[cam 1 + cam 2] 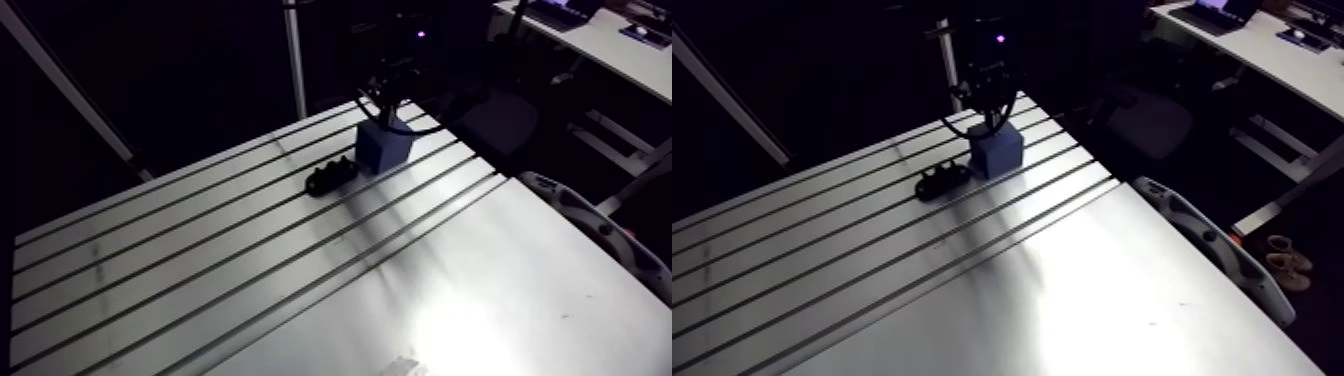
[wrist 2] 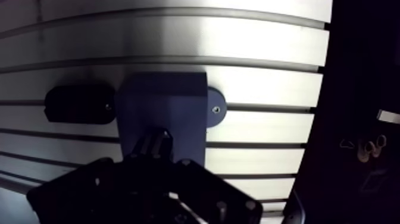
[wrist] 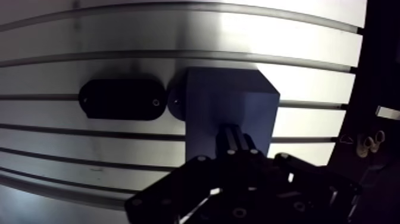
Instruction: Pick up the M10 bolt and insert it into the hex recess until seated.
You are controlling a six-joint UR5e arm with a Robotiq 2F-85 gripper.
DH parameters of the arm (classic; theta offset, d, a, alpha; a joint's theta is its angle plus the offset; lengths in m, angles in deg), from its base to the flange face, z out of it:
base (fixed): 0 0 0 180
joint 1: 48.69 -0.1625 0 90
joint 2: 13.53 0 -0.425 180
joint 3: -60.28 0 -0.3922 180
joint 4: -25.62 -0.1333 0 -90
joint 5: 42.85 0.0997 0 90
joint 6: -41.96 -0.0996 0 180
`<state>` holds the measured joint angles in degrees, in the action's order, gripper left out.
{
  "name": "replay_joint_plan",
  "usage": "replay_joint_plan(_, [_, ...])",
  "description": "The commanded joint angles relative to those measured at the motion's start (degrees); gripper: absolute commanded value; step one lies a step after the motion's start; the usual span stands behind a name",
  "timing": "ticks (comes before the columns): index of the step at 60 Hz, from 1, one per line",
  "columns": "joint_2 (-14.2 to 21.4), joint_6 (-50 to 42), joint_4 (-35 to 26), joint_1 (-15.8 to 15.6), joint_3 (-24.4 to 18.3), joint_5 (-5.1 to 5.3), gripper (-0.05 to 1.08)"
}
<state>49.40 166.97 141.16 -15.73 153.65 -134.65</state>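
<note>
The end effector is hanging over the block, upper centre of the arm view, which is touching a black fixture on the slotted surface. Whether the end effector is spread or pinching cannot be told, and the bolt is not distinguishable.

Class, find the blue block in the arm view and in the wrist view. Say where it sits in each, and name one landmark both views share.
Arm view: the blue block stands in the upper middle of the picture, on the far part of the slotted table.
Wrist view: the block lies just ahead of and under the gripper.
Shared landmark: the black oval fixture close beside the block, also seen in the wrist view.
</note>
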Motion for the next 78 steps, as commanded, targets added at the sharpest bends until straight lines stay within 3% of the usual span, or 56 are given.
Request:
replay_joint_plan(1, [0.03,0.02,0.00,0.09,0.00,0.00,1.08])
replay_joint_plan(78, [-0.14,0.02,0.00,0.09,0.10,0.00,1.08])
